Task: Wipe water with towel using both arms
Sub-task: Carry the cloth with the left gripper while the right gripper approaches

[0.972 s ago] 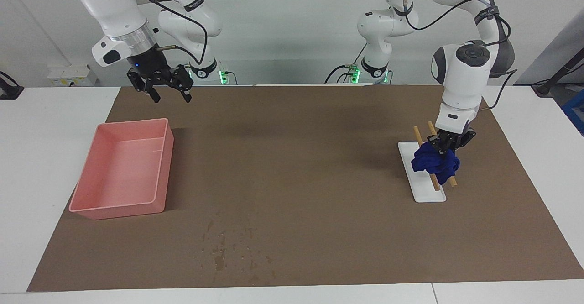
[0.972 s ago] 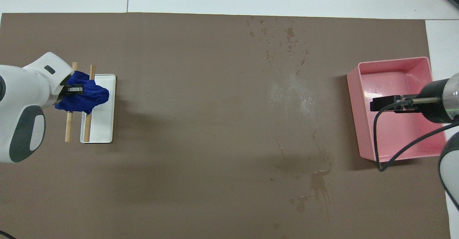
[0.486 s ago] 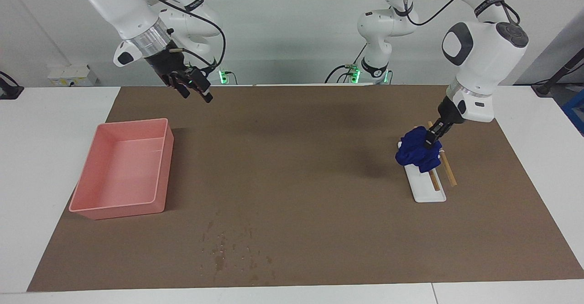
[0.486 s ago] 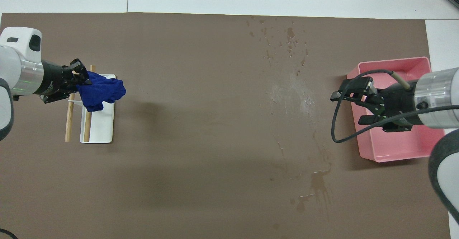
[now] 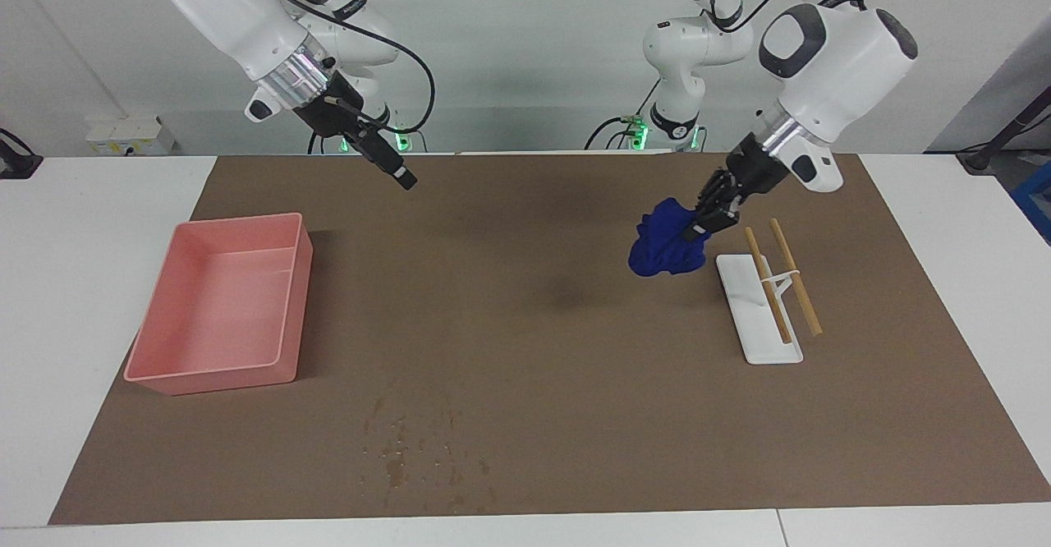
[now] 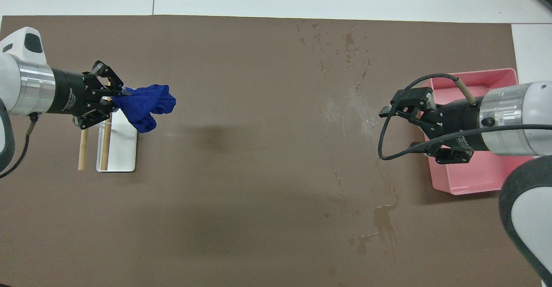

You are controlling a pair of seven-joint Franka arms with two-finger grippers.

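- Both arms have swung inward since the earlier frame: towel (image 5: 667,241) is off the white rack (image 5: 759,310), and the right arm has left the pink tray's (image 5: 215,310) end and is heading mid-bench.
- Brown mat (image 5: 534,325) covers most of the bench (image 5: 82,284).
- Tray sits at the right arm's end, rack at the left arm's end; the rack's two wooden sticks are bare.
- Left hand (image 5: 708,217) is pinching the towel by one end, in the air over the mat just beside the rack. Cloth hangs bunched below the fingers.
- Right hand (image 5: 392,167) is spread and holds nothing, up over the mat by the tray's inner edge.
- Water (image 5: 419,448) is a scatter of dark specks from the mat's edge farthest from the robots across to its robot-side half, well apart from the towel.
- Step in hand: carrying the towel to the right hand; no wiping yet.
- Next, as I judge it: bring the towel across to mid-bench, with the right hand meeting it to take it as the left lets go.
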